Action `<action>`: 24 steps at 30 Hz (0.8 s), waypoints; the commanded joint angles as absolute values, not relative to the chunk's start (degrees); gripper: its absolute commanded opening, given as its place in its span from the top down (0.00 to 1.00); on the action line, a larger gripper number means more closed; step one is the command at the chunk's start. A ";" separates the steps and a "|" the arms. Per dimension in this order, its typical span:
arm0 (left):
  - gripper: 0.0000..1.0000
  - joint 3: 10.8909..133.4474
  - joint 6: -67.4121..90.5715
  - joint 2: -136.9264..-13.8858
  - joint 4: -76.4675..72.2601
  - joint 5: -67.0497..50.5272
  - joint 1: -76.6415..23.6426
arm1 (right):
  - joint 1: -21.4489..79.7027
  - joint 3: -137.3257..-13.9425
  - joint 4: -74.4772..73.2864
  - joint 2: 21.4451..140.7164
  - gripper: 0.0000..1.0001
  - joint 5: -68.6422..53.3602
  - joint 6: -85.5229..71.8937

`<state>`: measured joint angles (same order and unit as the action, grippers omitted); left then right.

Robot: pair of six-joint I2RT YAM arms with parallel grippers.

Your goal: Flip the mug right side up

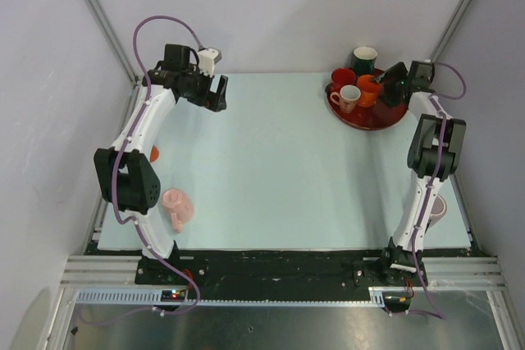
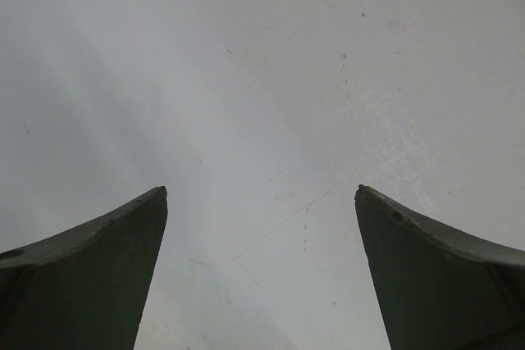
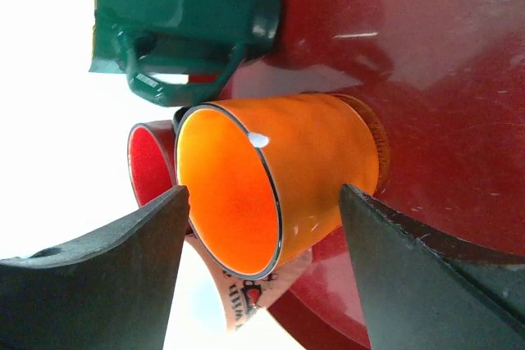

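An orange mug (image 1: 368, 89) stands mouth up on the dark red tray (image 1: 385, 119) at the back right. In the right wrist view the orange mug (image 3: 320, 153) sits just ahead of my right gripper (image 3: 264, 190), whose jaws stand apart on either side of it with nothing gripped. From above, the right gripper (image 1: 387, 88) is right beside the mug. A pink mug (image 1: 175, 205) lies on the table near the left arm's base. My left gripper (image 1: 217, 94) hovers open over bare table at the back left; its wrist view shows my left gripper (image 2: 261, 194) with only tabletop between its fingers.
The tray also holds a green mug (image 1: 364, 59), a red mug (image 1: 342, 78) and a white printed mug (image 1: 348, 97), packed close around the orange one. Another pale mug (image 1: 437, 209) sits by the right arm. A small orange object (image 1: 153, 153) lies behind the left arm.
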<state>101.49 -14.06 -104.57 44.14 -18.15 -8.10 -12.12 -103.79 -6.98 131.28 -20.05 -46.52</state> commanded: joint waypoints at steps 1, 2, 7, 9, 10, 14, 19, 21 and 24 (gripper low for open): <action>0.00 102.27 -15.47 -102.02 43.57 -17.70 -7.67 | -9.78 -108.90 -3.19 133.32 0.22 -20.70 -49.96; 0.00 102.16 -15.47 -101.94 43.54 -17.64 -7.66 | -9.77 -109.03 -3.00 133.46 0.22 -20.68 -50.29; 0.00 101.56 -15.65 -101.60 43.58 -17.77 -7.59 | -10.26 -108.30 -4.67 132.48 0.21 -19.77 -50.32; 0.00 101.50 -15.65 -101.40 43.59 -18.09 -7.59 | -10.76 -105.58 -4.29 130.96 0.21 -19.12 -50.31; 0.00 101.55 -15.69 -101.41 43.55 -18.18 -7.53 | -10.96 -104.65 -4.08 129.99 0.21 -18.61 -49.68; 0.00 101.51 -15.66 -101.36 43.52 -18.71 -7.52 | -11.17 -104.53 -6.70 127.27 0.20 -18.68 -44.67; 0.00 101.29 -15.85 -101.07 43.51 -19.18 -7.51 | -10.57 -109.17 -14.51 124.48 0.12 -18.88 -35.99; 0.00 101.06 -16.22 -100.37 43.68 -19.43 -7.52 | -10.18 -110.02 -17.91 122.15 0.07 -17.29 -32.13; 0.00 100.95 -19.45 -98.11 47.21 -19.93 -7.42 | -9.42 -110.05 -22.63 117.54 0.02 -13.86 -25.74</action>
<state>101.03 -15.16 -104.03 44.38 -18.39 -7.97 -10.61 -106.30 -16.21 127.55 -17.93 -36.34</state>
